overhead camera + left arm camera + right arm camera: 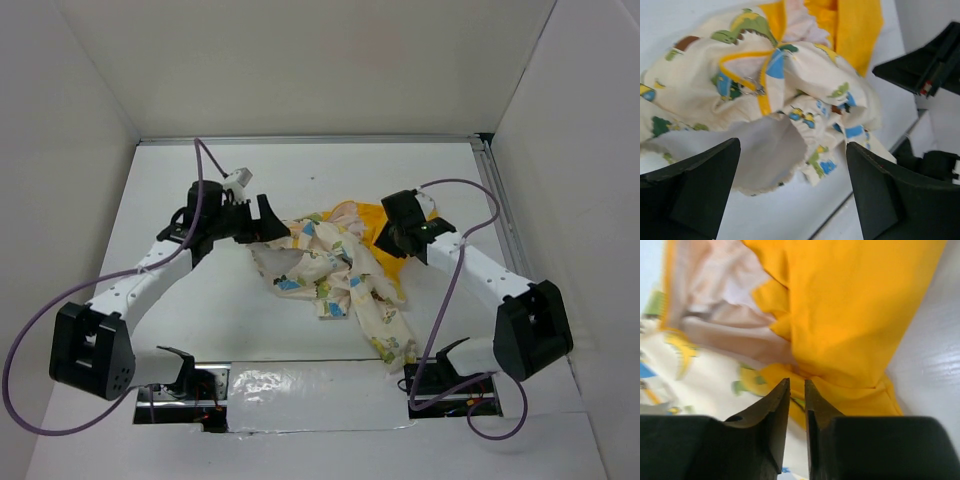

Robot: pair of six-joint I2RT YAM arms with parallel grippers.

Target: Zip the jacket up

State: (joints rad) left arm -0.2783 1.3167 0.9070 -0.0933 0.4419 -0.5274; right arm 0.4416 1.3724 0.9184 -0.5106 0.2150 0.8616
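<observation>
The jacket point(340, 275) is bunched mid-table, its length laid from the yellow hood point(850, 315) at the far side toward the near right. It is faced from the left by the left gripper point(792, 145), spread wide. The right gripper point(797, 382) is set nearly closed at the hood; whether cloth is pinched cannot be told.

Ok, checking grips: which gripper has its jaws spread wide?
The left gripper: its jaws gape wide by the cream cartoon-print fabric jacket, while the right gripper shows only a narrow slit at the yellow-orange hood.
</observation>
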